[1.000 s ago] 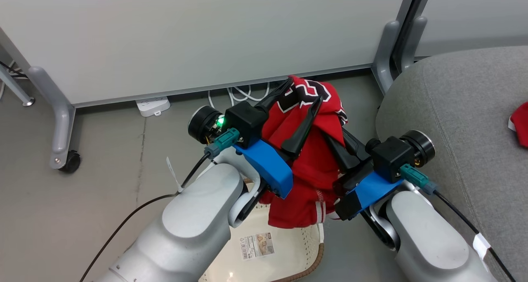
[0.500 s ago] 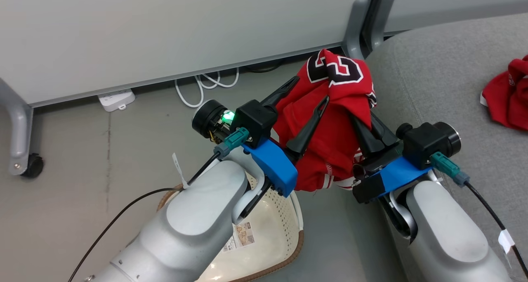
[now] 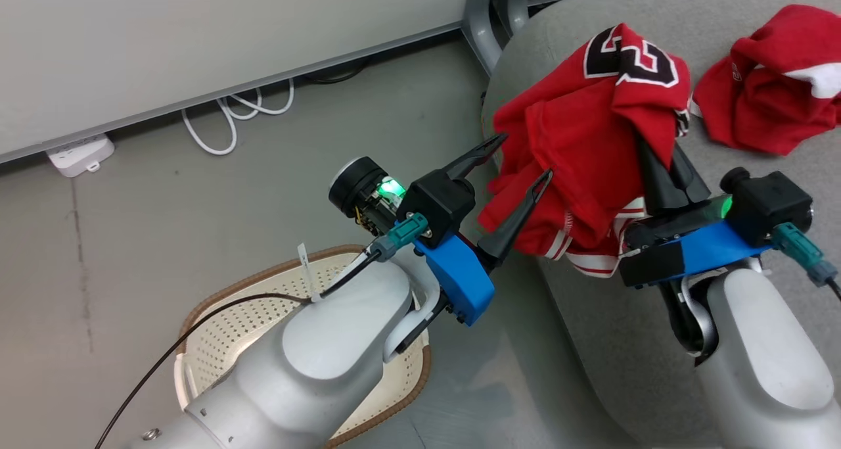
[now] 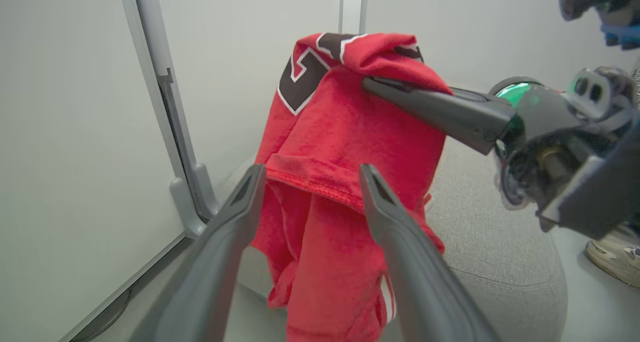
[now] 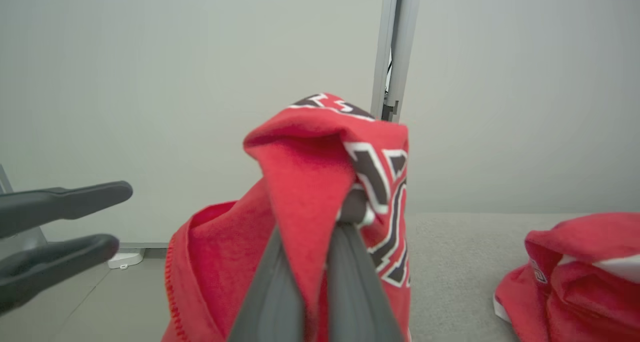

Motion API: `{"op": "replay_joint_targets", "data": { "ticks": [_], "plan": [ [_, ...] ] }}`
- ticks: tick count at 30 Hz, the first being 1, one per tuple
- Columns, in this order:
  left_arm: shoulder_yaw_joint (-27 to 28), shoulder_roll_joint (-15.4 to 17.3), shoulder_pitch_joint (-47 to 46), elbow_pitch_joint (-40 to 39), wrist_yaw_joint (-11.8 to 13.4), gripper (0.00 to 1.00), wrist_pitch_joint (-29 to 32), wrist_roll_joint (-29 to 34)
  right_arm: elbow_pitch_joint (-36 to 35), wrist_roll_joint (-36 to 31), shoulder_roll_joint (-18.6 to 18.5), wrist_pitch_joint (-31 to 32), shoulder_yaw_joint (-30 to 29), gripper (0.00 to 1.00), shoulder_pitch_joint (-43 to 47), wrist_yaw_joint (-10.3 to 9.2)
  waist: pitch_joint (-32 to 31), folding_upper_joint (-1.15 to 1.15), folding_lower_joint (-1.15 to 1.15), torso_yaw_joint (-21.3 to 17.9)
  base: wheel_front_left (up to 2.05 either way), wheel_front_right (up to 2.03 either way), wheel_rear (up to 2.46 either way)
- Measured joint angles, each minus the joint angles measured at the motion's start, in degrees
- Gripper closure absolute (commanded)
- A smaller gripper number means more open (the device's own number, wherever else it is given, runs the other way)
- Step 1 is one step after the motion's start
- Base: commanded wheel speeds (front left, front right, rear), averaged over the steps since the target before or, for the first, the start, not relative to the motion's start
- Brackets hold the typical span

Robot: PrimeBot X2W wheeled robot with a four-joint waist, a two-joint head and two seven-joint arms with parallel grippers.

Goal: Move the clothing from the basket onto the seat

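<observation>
— Starting lower left: what sits in the basket [image 3: 217, 344]?

— Its perforated floor shows, much of it behind the left forearm [image 3: 328, 363].

— And centre?

— The left gripper [image 3: 525, 154], fingers spread wide beside the jersey [image 3: 591, 127], gripping nothing. Right of it, the right gripper [image 3: 650, 156] pinches the jersey near its number, hanging it above the edge of the seat [image 3: 604, 344].

— Upper right?

— A second red garment [image 3: 762, 100] lies on the seat. The left wrist view adds a shoe [image 4: 612, 257] at lower right; the right wrist view shows the pinch close up.
</observation>
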Motion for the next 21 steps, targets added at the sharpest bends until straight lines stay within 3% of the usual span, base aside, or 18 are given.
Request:
{"op": "replay_joint_targets", "data": {
  "ticks": [7, 21],
  "plan": [
    [-3.0, 0.0, -0.5, -0.2, 0.1, 0.0, 0.5, -0.1, -1.9, 0.0, 0.0, 0.0, -5.0, 1.0, 2.0, 0.0, 2.4, 0.0, 0.0, -3.3, 0.0, 0.0, 0.0],
    [-7.3, 0.0, -1.8, 0.5, -0.2, 0.0, 1.0, -1.0, -2.7, -0.1, 0.6, 0.0, -9.4, 1.0, 4.8, 0.0, 6.7, 0.0, 0.0, -9.5, 0.0, 0.0, 0.0]
  ]
}}
